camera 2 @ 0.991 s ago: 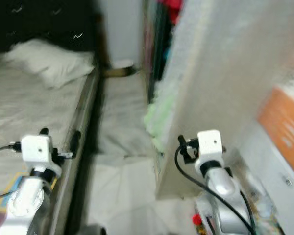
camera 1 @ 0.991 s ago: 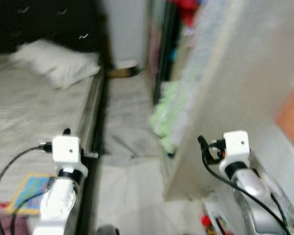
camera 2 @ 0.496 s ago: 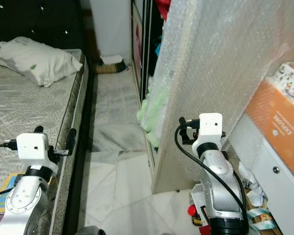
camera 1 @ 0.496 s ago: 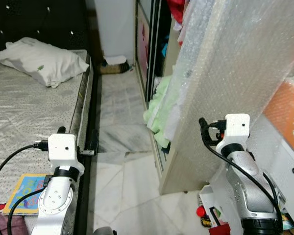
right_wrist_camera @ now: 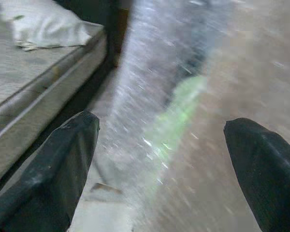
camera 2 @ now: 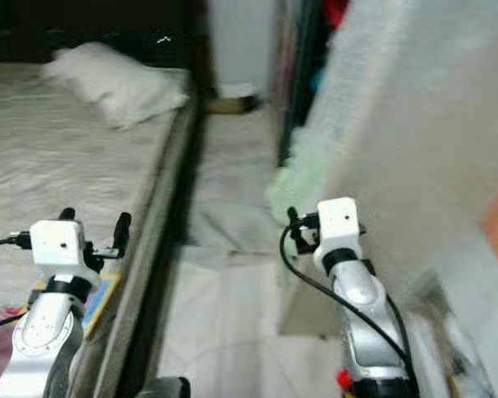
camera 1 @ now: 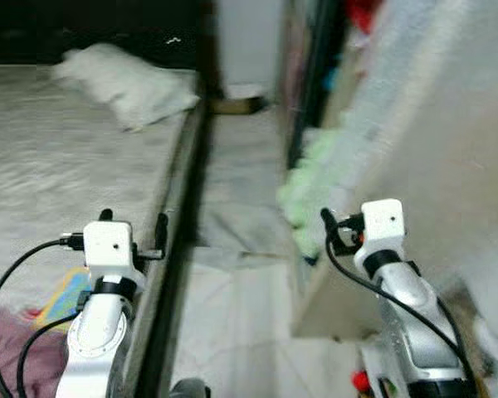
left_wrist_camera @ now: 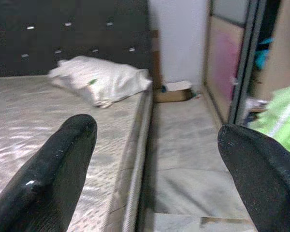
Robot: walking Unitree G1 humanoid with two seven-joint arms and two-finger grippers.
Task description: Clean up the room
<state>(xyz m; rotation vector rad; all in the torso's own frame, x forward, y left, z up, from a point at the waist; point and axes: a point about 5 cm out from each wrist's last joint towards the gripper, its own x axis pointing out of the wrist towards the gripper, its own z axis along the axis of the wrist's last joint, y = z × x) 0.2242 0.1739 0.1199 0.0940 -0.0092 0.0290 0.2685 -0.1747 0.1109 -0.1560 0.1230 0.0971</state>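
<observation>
Both views from my head are blurred. My left gripper (camera 1: 133,224) hangs open over the bed's side edge, nothing between its fingers (left_wrist_camera: 48,179). My right gripper (camera 1: 333,232) is open too, held in front of a tall bubble-wrapped board (camera 1: 415,141). A heap of light green clothing (camera 1: 311,182) hangs out of the wardrobe just ahead of the right gripper (right_wrist_camera: 159,169). On the bed's near corner lie a colourful book (camera 1: 62,294) and a purple cloth (camera 1: 17,356). A white pillow (camera 1: 129,83) lies at the head of the bed.
A narrow marble-floored aisle (camera 1: 232,274) runs between the bed (camera 1: 58,174) and the wardrobe. A small brown box (camera 1: 236,105) sits at its far end by the wall. Something small and red (camera 1: 361,381) lies on the floor by the board's foot.
The whole picture has slid to the right and blurred, so the camera has turned left. Both grippers stay open and have moved a little.
</observation>
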